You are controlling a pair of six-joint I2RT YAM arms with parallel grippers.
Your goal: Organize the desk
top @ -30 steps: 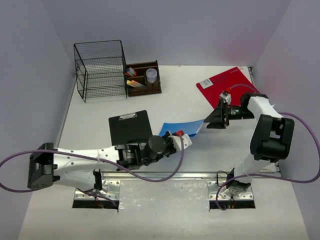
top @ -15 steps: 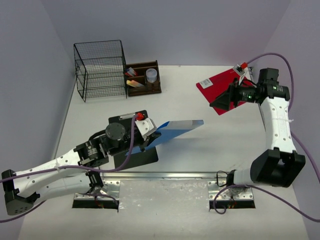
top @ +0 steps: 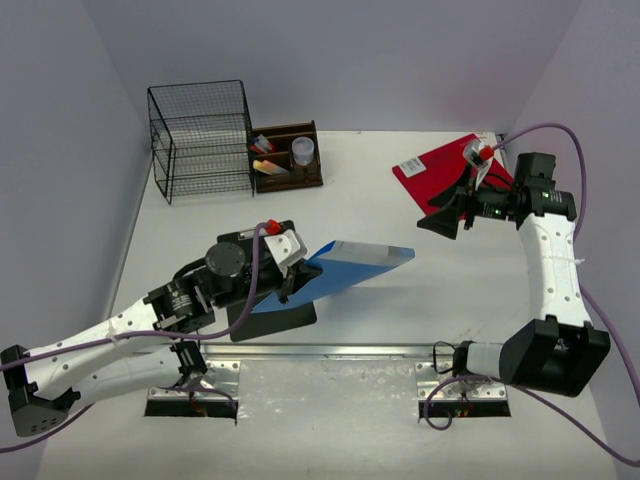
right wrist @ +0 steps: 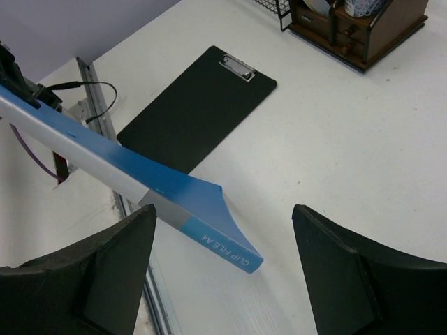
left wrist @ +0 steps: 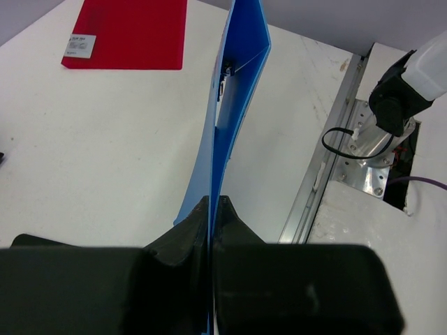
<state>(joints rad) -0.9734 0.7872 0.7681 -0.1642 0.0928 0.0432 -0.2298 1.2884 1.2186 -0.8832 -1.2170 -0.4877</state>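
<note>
Left gripper is shut on one end of the blue folder, which is held above the desk, long axis aimed at the wide-open right gripper.

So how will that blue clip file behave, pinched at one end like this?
Probably light: the left tool holds the blue clip file clear of the desk by one edge. Likely somewhat floppy, since its covers bow and splay apart in the left wrist view. Its smooth covers may slip.
</note>
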